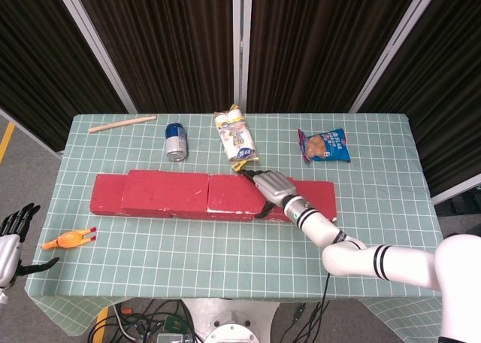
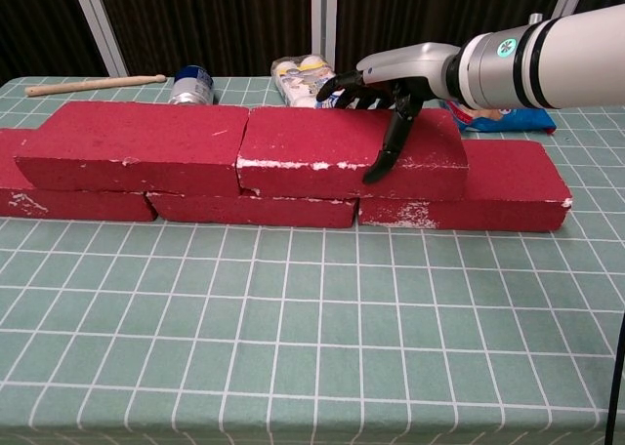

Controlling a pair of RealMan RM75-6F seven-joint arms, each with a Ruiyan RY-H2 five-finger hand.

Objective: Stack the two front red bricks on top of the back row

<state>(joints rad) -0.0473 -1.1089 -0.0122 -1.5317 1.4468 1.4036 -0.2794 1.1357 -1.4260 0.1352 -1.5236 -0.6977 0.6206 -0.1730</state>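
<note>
right hand gripping upper right brick, thumb down its front face, fingers over back edge, seating it on back row | left hand idling wide, off-table | upper left brick lying beyond thumb side

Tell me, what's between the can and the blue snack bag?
A yellow-and-white packet lies between the can and blue bag, seen in the head view.

rough matt red bricks, glossy snack packet, wooden stick
</note>
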